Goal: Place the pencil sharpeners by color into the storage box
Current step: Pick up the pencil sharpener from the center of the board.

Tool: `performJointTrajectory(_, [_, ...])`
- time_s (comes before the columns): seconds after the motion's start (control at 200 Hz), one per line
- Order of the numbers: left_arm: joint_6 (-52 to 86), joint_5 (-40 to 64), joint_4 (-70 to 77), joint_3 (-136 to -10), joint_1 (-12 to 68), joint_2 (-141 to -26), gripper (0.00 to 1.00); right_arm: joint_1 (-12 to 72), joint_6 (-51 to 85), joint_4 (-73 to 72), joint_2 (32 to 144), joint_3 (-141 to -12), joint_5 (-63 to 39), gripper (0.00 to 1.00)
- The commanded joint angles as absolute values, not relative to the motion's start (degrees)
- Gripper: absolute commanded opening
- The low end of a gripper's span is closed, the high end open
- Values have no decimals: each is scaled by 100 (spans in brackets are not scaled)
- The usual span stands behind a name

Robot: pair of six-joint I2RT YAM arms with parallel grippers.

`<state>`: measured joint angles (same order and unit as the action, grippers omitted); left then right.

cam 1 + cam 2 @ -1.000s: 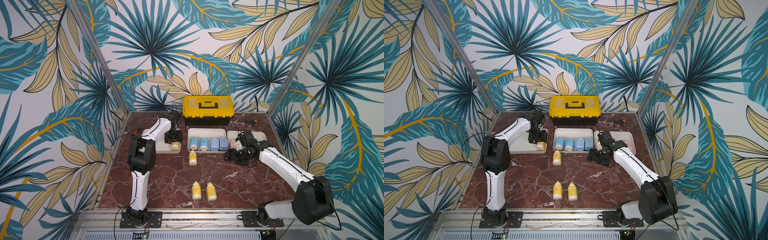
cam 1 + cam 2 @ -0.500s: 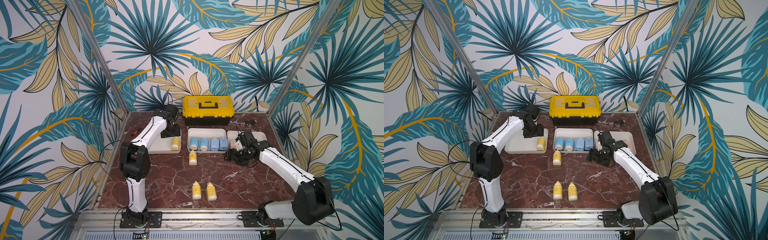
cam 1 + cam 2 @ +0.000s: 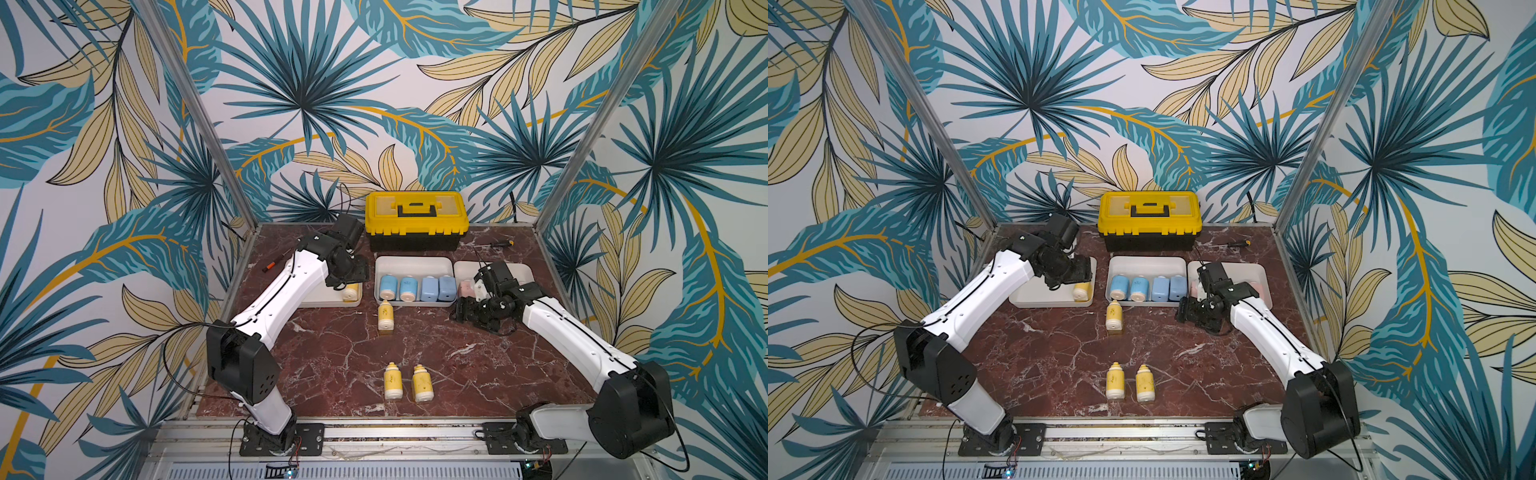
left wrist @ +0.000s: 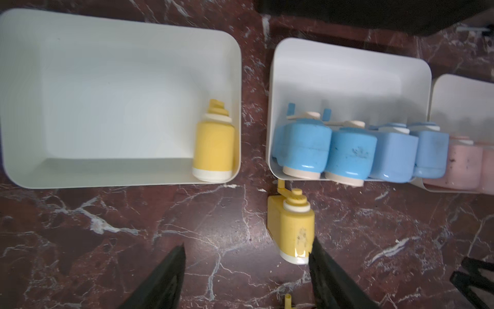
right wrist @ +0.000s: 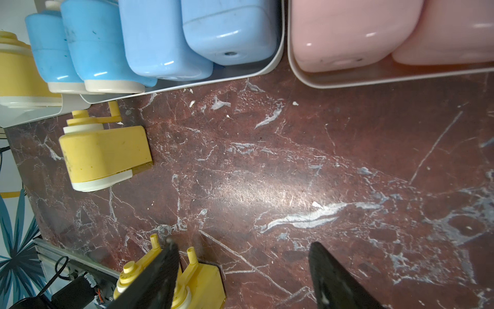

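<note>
Left tool (image 4: pixel 247 248) is spread wide with nothing in it, hanging by the left tray (image 4: pixel 107 107). A yellow sharpener (image 4: pixel 213 149) sits tight in that tray's corner, rest of the floor bare. Four blue sharpeners (image 4: pixel 347 152) line the middle tray (image 4: pixel 347 67) front wall, and a loose yellow sharpener (image 4: pixel 292 227) lies just off its rim. Right tool (image 5: pixel 244 246) is wide and empty too, over open bench (image 5: pixel 267 174) just in front of the pink sharpeners (image 5: pixel 352 34). A yellow pair (image 3: pixel 392 380) lies near the bench's front edge.

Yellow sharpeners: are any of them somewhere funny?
Yes. Only one yellow sharpener lies in the left tray. Three lie loose on the table: the lone sharpener just in front of the middle tray holding the blue sharpeners, and the pair side by side nearer the front edge. Nothing looks broken or spilled.
</note>
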<state>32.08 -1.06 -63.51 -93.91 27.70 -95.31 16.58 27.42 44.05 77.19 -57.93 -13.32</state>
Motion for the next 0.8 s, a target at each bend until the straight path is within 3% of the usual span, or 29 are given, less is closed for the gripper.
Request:
performJointTrajectory(0.0, [3585,-181,-6345,-9242,3310,-9457,77,1652,2777,4570,7605,-5648,-1257,78])
performJointTrajectory(0.28, [3998,-501,-6326,-9224,4164,-10221,92,1652,2812,4553,7333,-5368,-1245,78])
performJointTrajectory(0.796, [3940,-387,-6057,-9297,4148,-11294,93,1652,2751,4548,7339,-5237,-1178,78])
